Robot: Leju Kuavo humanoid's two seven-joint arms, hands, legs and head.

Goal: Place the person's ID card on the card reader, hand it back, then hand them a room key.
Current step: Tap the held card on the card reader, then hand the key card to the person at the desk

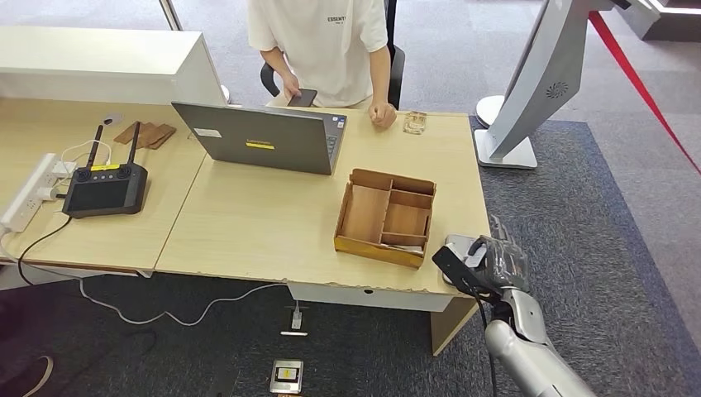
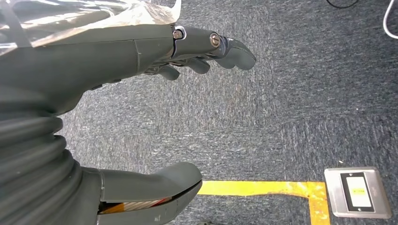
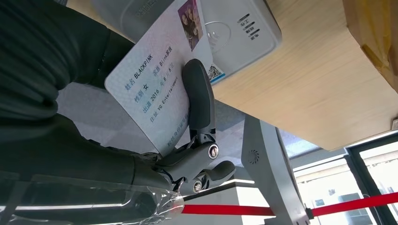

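Working from the desk (image 1: 248, 223) downward in size, you have the card reader (image 3: 244, 33) at its lower right corner in the head view, just right of the wooden tray (image 1: 386, 217). Your right hand (image 1: 488, 263) hovers there, its fingers (image 3: 199, 98) pinching the ID card (image 3: 150, 79), which is tilted over the reader's pale top. Level the card and lower it flat before letting go. Your left hand (image 2: 117, 93) hangs over the carpet, fingers spread apart and holding nothing.

ID card (image 3: 150, 79) in right hand (image 3: 155, 140), against white card reader (image 3: 234, 33).
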